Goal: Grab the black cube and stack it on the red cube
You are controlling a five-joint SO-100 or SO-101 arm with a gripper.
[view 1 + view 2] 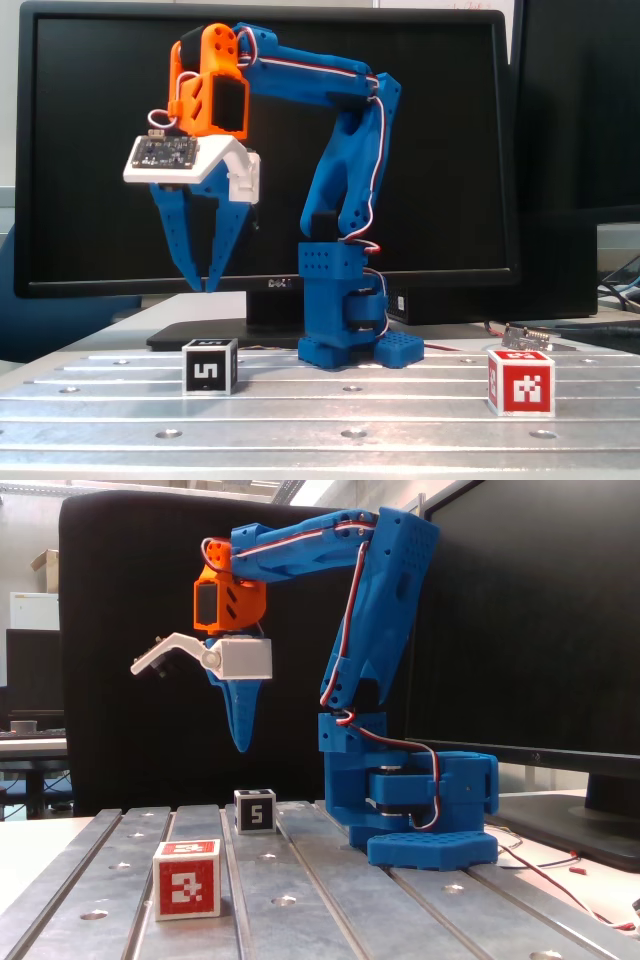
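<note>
Black monitor (100, 150) behind, slotted metal table (350, 410), silver connector (527, 336)

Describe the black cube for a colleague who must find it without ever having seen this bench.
Start at the blue arm base in front of the Dell monitor in a fixed view. On the grooved metal table, the black cube sits left of that base, below the closed end effector. Its faces carry black markers; the red cube far right carries red ones.
</note>
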